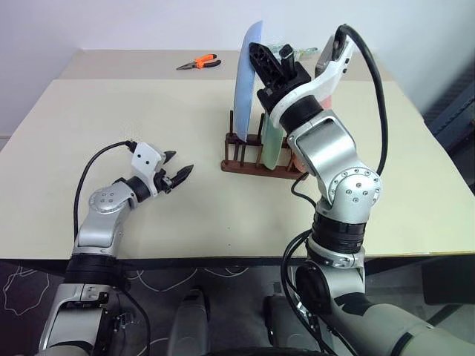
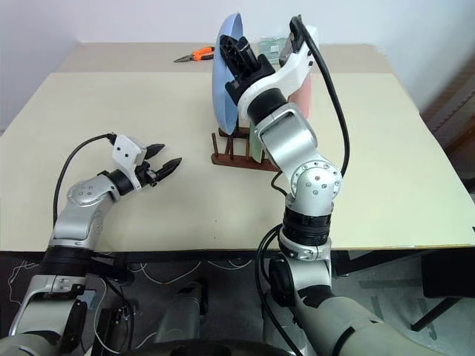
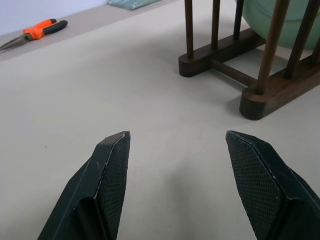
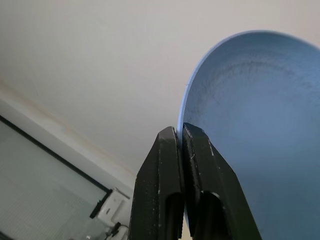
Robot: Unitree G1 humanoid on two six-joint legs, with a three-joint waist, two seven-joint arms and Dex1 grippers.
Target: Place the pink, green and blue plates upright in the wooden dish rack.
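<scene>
With the green plate (image 1: 272, 144) and pink plate (image 2: 303, 96) already upright in the wooden dish rack (image 1: 252, 163), the right gripper (image 4: 180, 131), clamped on the blue plate's (image 1: 247, 81) rim, held it upright, its lower edge in the rack, while the left gripper (image 1: 178, 175) hovered apart, empty.

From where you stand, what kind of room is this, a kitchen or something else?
Probably a lab or test room staged for a kitchen chore, not a real kitchen. A bare beige table holds a wooden dish rack with plates, orange-handled pliers lie at the far edge, and cables trail on the floor.
</scene>
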